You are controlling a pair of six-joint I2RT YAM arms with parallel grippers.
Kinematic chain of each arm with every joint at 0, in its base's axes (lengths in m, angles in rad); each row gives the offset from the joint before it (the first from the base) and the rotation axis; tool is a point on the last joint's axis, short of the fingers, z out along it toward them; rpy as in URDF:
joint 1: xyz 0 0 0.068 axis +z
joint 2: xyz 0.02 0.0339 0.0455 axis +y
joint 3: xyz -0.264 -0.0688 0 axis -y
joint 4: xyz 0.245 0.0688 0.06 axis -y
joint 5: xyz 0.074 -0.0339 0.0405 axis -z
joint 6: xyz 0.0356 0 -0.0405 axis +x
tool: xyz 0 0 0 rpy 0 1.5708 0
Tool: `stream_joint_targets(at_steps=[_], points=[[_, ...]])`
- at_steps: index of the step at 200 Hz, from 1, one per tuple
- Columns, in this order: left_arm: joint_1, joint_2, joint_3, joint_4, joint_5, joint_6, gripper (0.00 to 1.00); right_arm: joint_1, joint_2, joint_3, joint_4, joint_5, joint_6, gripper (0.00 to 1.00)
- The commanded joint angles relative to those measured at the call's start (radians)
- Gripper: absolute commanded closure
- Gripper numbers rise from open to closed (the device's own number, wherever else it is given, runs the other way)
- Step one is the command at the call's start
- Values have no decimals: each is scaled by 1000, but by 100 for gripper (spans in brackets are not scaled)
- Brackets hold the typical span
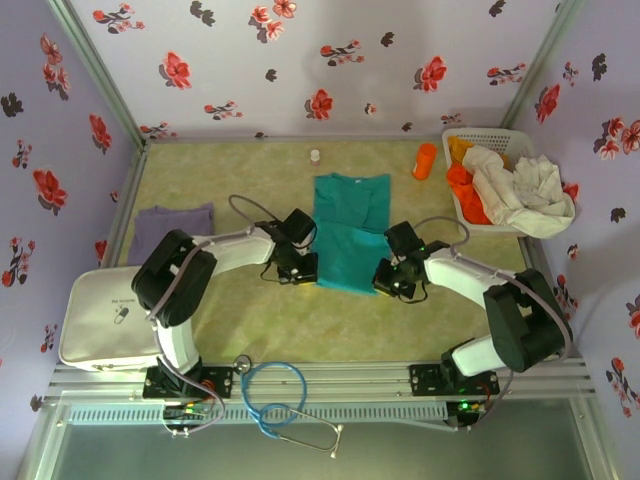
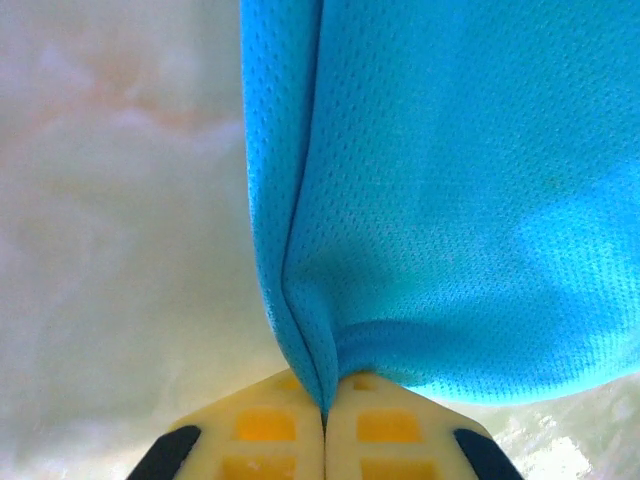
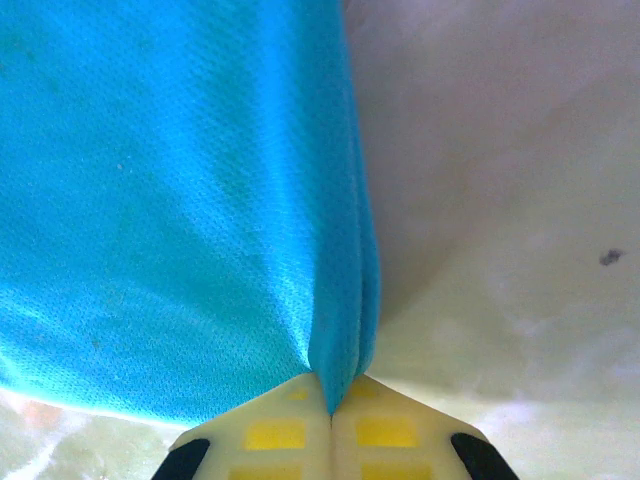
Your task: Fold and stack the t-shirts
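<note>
Both pinched shut: left end effector (image 2: 323,412), right end effector (image 3: 331,392), each on a near hem corner of the teal t-shirt (image 1: 350,235), centre of the surface (image 1: 240,325). Risk: uneven lift, one corner slips, fold skews

The t-shirt (image 1: 350,200) lies left of the basket (image 1: 490,132).

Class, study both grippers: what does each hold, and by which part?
Both are shut on the teal t-shirt: the left gripper pinches its near left corner, the right gripper its near right corner, each at a folded edge.
</note>
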Motion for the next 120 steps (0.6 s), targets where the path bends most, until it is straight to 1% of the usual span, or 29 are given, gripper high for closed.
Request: stream_joint_targets(at_steps=[1,24,45,81,101,120], points=[[-23,-96,-78,17,7,-65,100,3,-52,-26,-79,0,-40,100],[-49,-193,-171,87,33,-131,100,5,-126,-59,-117,3,-34,100],[-71,-275,-200,82,32,-171,100,7,-204,-60,-163,-11,-15,100],[-93,-391,-145,-32,2,-207,100,9,-313,15,-256,-1,7,100],[-92,-428,-93,-109,-31,-205,100,10,-317,101,-308,27,-2,100],[-86,-432,-18,-207,-54,-193,100,10,-298,176,-340,41,-7,100]])
